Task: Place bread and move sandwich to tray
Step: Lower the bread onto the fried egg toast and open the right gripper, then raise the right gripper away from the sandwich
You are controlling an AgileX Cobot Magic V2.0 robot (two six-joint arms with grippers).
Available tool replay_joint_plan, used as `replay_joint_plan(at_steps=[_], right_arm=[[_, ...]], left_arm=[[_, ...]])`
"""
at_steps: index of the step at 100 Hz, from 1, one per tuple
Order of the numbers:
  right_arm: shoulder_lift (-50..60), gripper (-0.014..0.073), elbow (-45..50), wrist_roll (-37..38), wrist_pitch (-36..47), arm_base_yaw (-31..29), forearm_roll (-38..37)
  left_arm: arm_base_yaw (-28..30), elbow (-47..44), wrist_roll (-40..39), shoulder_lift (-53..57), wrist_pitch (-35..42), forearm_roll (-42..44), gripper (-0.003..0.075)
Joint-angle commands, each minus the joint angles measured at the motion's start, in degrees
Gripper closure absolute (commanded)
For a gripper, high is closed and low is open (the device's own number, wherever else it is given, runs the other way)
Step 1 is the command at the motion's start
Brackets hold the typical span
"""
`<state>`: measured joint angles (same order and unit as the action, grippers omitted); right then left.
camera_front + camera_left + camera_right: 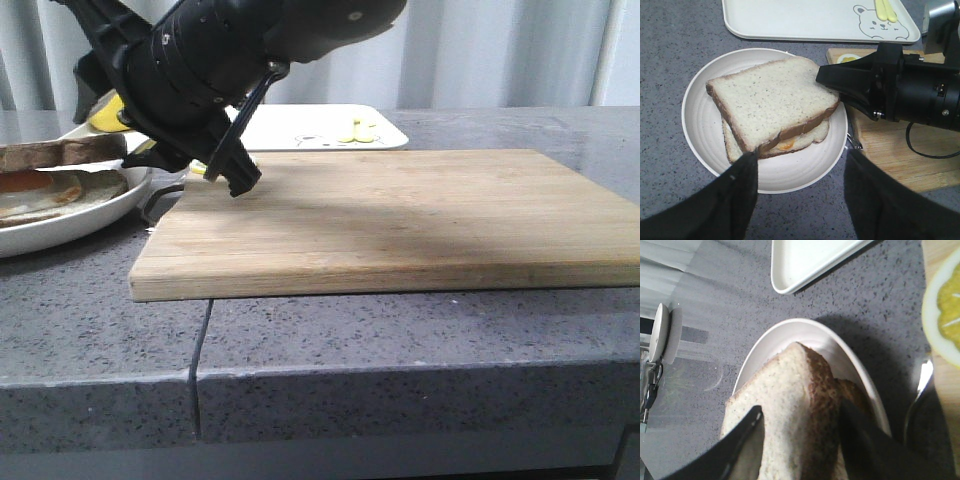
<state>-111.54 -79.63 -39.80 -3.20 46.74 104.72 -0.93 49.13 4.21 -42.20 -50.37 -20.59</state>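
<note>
The top slice of bread already lies over the fried egg and the lower slice, so the sandwich looks assembled; the move to the tray is, by my reading, the part left, since the sandwich sits on the round plate. The right gripper has its fingers part open around one corner of the top slice, one finger over the crumb and one against the crust; whether they are pressing it I cannot tell, so it may be letting the bread go or taking hold. The left gripper hangs part open over the near rim of the plate, holding nothing, the sandwich just beyond its fingertips. The tray lies past the plate from those fingers and carries only small yellow utensils beside its bear drawing. A cut lemon rests on the wooden board next to the right gripper.
</note>
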Motion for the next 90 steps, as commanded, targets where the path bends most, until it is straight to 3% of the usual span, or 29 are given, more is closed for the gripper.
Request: replay_joint_plan(at_steps=[1, 14, 56, 90], right_arm=[[3.3, 0.0172, -2.23, -1.04, -1.14, -0.01, 2.24], [3.55, 0.0136, -2.23, -1.32, -0.69, -0.01, 2.2], [8.16, 0.0136, -2.23, -2.5, 0.16, -1.82, -1.65], [17.73, 0.0138, -2.0, -3.64, -0.3, -5.84, -18.55]], left_arm=[[-0.27, 2.04, 0.0, -0.1, 3.05, -1.47, 0.0353], [-0.27, 2.04, 0.0, -0.1, 3.05, -1.47, 0.0353], [-0.27, 2.04, 0.0, -0.1, 3.05, -1.47, 0.0353], [-0.27, 2.04, 0.0, -0.1, 3.05, -1.47, 0.0353]])
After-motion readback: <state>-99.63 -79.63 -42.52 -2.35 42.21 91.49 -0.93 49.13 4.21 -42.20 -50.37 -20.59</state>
